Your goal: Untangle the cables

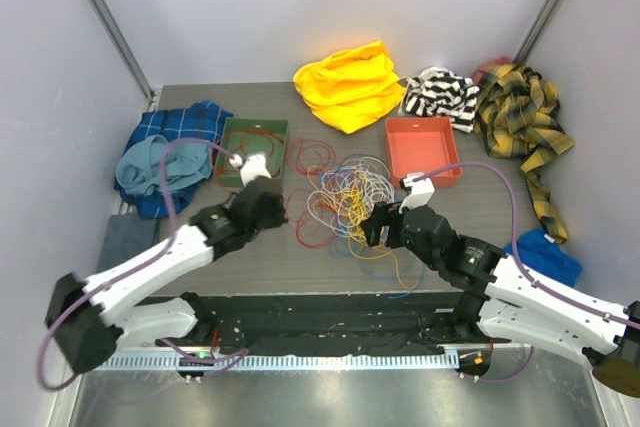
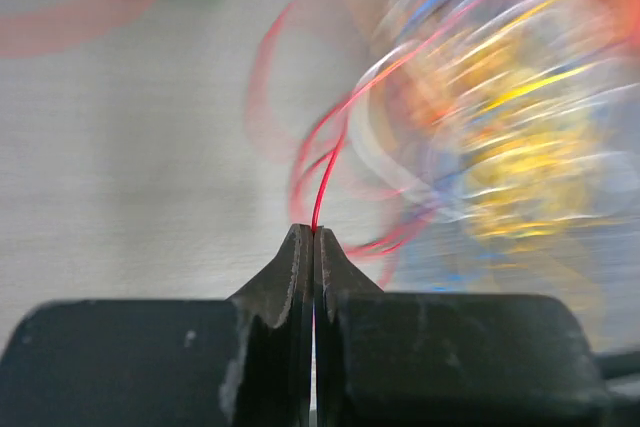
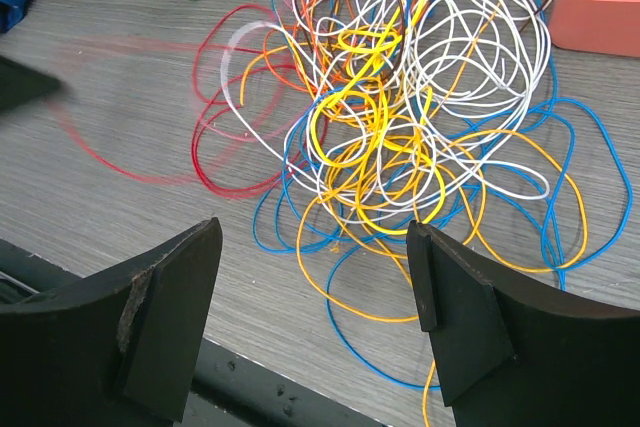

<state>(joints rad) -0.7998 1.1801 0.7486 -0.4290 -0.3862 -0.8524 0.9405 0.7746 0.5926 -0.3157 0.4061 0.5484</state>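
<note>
A tangle of thin cables [image 1: 345,197] in red, yellow, white, orange and blue lies at the table's middle. It also shows in the right wrist view [image 3: 400,137]. My left gripper [image 1: 268,197] is at the pile's left edge, shut on a red cable [image 2: 322,192] that runs from its fingertips up into the blurred pile. My right gripper [image 1: 372,230] is open and empty, above the pile's near right edge, with blue and orange loops [image 3: 340,287] between its fingers [image 3: 170,297].
A green tray [image 1: 255,150] holding red cable stands at the back left, an orange tray [image 1: 420,152] at the back right. Cloths lie around: blue plaid [image 1: 165,152], yellow [image 1: 350,87], striped [image 1: 440,95], yellow plaid [image 1: 520,122]. The table's front edge [image 3: 260,387] is near.
</note>
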